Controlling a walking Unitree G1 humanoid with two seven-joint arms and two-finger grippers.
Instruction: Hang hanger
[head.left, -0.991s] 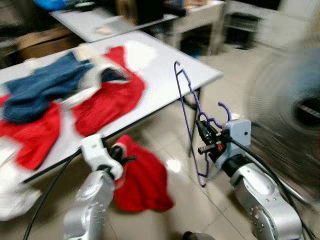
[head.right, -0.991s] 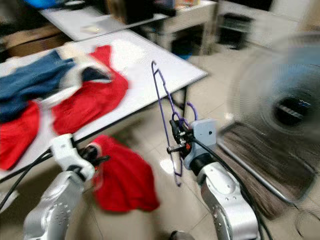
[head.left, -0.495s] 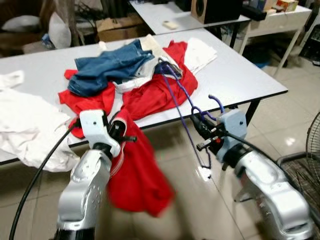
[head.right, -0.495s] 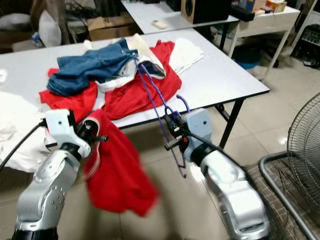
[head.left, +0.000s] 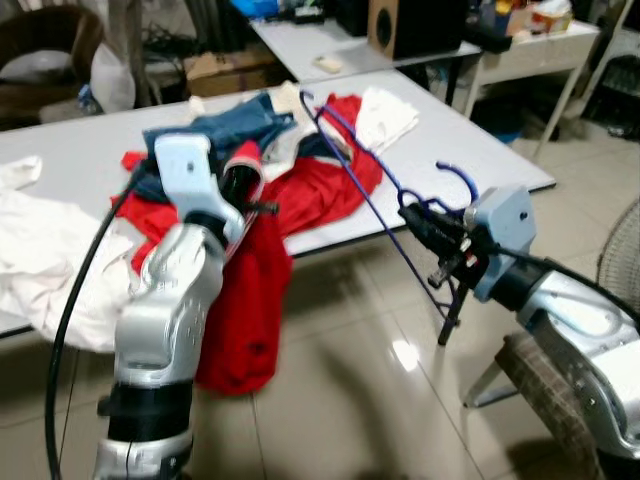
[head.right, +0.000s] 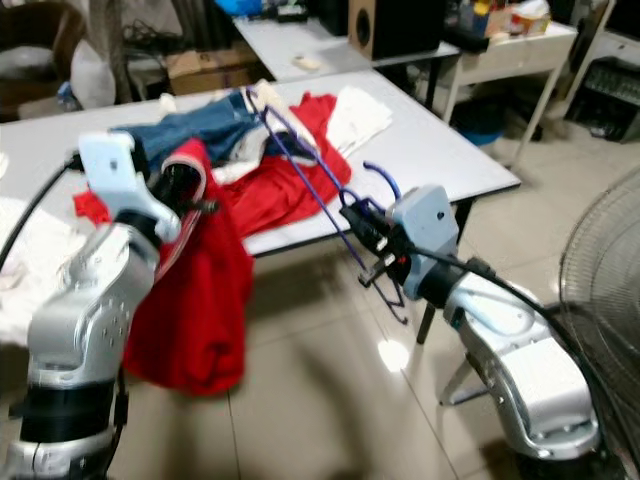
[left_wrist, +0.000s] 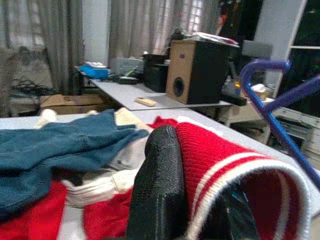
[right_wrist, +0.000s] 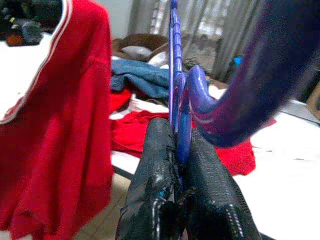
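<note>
Purple hanger (head.left: 372, 196) clamped in right gripper (head.left: 420, 222); left gripper (head.left: 243, 190) holding red garment (head.left: 245, 300).

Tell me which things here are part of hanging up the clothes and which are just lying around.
Part of the job:
- purple hanger, clamped in the right gripper
- red garment, hanging from the left gripper

Just lying about:
- blue jeans and red clothes on the white table
- white cloth
- speaker
- fan

Glossy beige tile floor (head.left: 340, 400) underfoot, a long white table (head.left: 470, 160) ahead. At twelve o'clock a second table (head.right: 290, 40) carries a speaker (left_wrist: 194, 71); grey curtains (left_wrist: 135, 27) behind. Fan (head.right: 605, 290) at three o'clock.
</note>
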